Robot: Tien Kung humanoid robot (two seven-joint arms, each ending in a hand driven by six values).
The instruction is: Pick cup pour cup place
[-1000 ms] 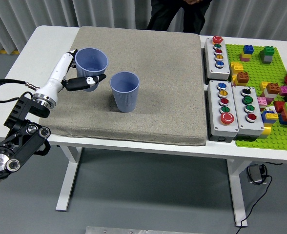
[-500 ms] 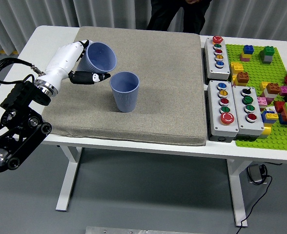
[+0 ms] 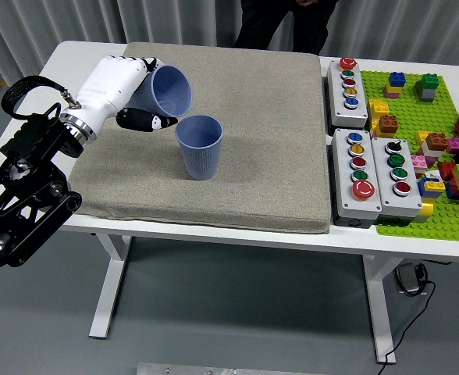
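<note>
Held cup point(image 3: 167, 90), clamped in the left hand point(image 3: 128, 94), is best tipped with its lip kept over the standing cup point(image 3: 200, 146) at 4 o'clock.

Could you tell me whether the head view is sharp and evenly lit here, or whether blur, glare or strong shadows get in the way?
In the head view the left hand and its tilted cup look sharp, with no evident motion blur; the lighting is soft and even, and the standing cup casts only a faint shadow on the grey mat; the white table is bright without harsh glare.
</note>
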